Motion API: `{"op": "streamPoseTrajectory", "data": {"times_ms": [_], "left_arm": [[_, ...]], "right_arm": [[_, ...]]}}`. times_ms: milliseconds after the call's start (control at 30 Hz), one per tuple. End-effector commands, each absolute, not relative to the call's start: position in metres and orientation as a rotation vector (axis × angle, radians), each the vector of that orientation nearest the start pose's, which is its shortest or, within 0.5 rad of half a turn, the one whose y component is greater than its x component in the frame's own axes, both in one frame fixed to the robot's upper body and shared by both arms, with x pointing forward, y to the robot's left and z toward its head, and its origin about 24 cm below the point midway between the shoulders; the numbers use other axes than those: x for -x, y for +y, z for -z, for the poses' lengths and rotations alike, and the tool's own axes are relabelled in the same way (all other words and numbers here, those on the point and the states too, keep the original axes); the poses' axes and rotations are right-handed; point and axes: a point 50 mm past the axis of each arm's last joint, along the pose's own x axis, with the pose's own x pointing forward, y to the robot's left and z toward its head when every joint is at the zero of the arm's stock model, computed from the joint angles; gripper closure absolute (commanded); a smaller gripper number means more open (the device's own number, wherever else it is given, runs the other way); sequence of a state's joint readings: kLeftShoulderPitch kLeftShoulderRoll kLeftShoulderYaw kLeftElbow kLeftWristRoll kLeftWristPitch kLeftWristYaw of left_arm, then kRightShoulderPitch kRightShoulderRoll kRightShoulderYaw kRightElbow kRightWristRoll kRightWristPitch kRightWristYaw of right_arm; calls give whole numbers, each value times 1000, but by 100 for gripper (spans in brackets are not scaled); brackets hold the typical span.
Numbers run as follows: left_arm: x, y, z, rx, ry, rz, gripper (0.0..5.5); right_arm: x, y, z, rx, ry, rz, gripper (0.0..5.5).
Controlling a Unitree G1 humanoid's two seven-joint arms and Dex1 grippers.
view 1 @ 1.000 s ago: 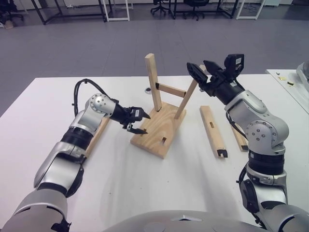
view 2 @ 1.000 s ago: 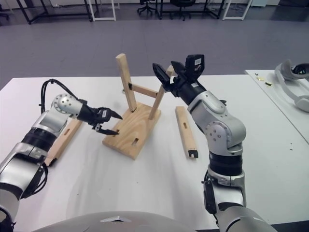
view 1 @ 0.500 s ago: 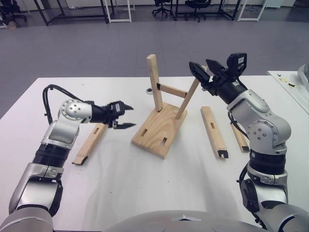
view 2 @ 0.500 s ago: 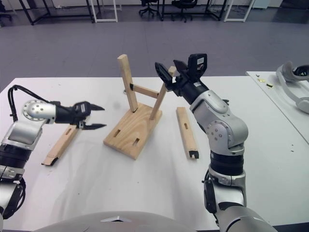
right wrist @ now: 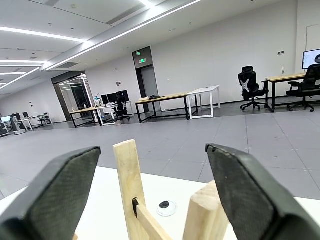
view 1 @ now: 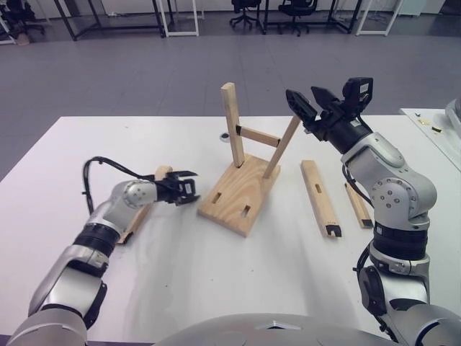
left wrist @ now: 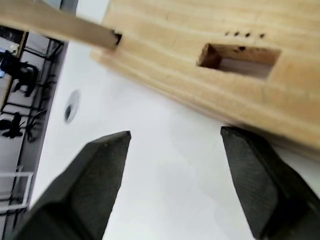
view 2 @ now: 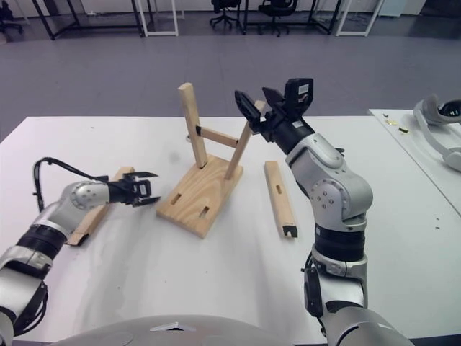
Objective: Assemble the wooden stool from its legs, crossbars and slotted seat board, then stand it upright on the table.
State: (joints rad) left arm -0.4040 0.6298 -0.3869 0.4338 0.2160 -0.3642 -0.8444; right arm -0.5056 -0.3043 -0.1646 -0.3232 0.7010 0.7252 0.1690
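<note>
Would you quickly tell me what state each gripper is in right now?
Left gripper: open, holding nothing.
Right gripper: open, holding nothing.

We see pale, bare wood, matt with a fine grain, in the seat board (view 1: 238,196), its standing legs (view 1: 232,122), the crossbar (view 1: 257,136) and the loose leg (view 1: 318,189). The desk (view 1: 216,267) is white, smooth and faintly glossy. The fingers (left wrist: 252,185) of the left pincer (view 1: 193,189) and of the right pincer (view 1: 302,92) carry black, finely textured matt pads.
</note>
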Motion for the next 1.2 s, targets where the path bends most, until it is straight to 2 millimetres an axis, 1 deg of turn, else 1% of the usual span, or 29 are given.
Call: {"op": "streamPoseTrajectory", "data": {"times_ms": [33,100,167,200,233,267,300,333,400,467,500,567,667,733,800,867,900,933,967,1000,1100,1133,1200], "left_arm": [[-259,177,-35,-926,300,1330,216],[-260,187,-38,-932,323,1284,216],[-267,210,-43,-1000,356,1143,216],[-271,224,-47,-1001,378,1027,216],[-275,238,-53,-977,383,897,216],[-277,247,-59,-898,365,776,216],[-277,251,-62,-799,342,678,216],[-276,250,-63,-720,316,626,216],[-273,242,-67,-526,237,539,216],[-270,234,-74,-362,170,470,216],[-269,231,-77,-301,141,439,216],[-267,226,-84,-218,95,395,216],[-267,222,-88,-185,89,357,216],[-267,221,-89,-179,94,346,216],[-267,220,-93,-176,88,342,216],[-266,219,-96,-178,81,344,216],[-266,218,-98,-174,68,348,216],[-266,217,-101,-166,59,347,216],[-266,217,-103,-165,49,344,216],[-266,216,-104,-148,56,351,216],[-266,214,-110,-141,46,353,216],[-266,213,-112,-143,41,354,216],[-266,211,-114,-138,35,365,216]], "right_arm": [[-299,-156,-207,-248,-124,-493,155],[-299,-156,-207,-246,-124,-491,155],[-300,-156,-208,-245,-126,-492,155],[-299,-157,-208,-242,-127,-492,155],[-298,-158,-208,-239,-126,-487,155],[-297,-160,-206,-234,-121,-476,155],[-297,-168,-202,-222,-112,-436,155],[-298,-178,-197,-209,-95,-375,155],[-302,-218,-176,-155,-23,-123,155],[-295,-250,-152,-86,58,57,155],[-288,-258,-140,-53,112,95,155],[-278,-265,-115,-7,234,129,155],[-264,-270,-79,10,447,128,155],[-256,-274,-60,-30,579,136,155],[-249,-280,-45,-80,679,152,155],[-242,-283,-35,-138,752,162,155],[-239,-283,-31,-172,783,161,175],[-237,-283,-28,-199,801,156,184],[-236,-283,-27,-220,812,148,212],[-236,-283,-27,-221,813,141,231],[-237,-284,-30,-142,804,120,285],[-238,-284,-29,-126,803,117,292],[-238,-283,-28,-114,803,113,336]]}}
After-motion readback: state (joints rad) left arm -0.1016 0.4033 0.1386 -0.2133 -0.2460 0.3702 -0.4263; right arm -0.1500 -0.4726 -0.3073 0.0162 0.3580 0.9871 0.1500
